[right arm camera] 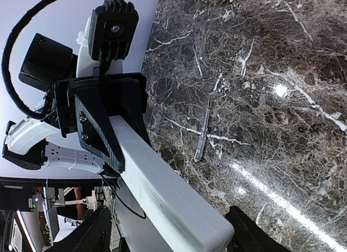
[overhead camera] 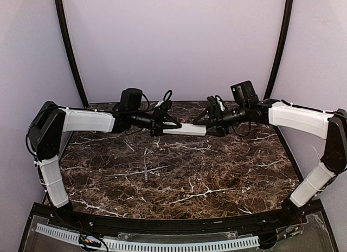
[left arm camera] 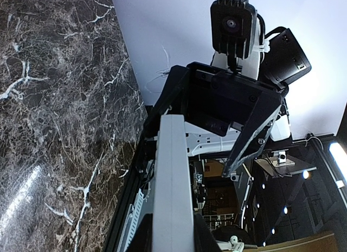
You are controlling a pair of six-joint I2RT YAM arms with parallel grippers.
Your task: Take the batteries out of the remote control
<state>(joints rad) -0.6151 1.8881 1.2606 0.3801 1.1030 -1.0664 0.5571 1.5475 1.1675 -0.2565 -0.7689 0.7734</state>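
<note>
Holding the remote control (overhead camera: pixel 184 129) level above the counter (overhead camera: pixel 227 176), the left hand (overhead camera: pixel 164 127) clamps one end; the right hand (overhead camera: pixel 210 126) straddles the other, jaws wide. A crooked squeeze there could twist it out of the left grip and drop it.

Both arms (overhead camera: pixel 87 121) have white shells, black joints and looping black cables; the left tool (overhead camera: pixel 167 126) is black.

From above, the remote control (overhead camera: pixel 184 129) has its 9 o'clock end buried inside my left tool (overhead camera: pixel 164 127), and I cannot read its buttons. In the left wrist view it runs off at 6 o'clock. The grey stick (overhead camera: pixel 146 170) on the surface (overhead camera: pixel 217 176) is too small to identify.
</note>
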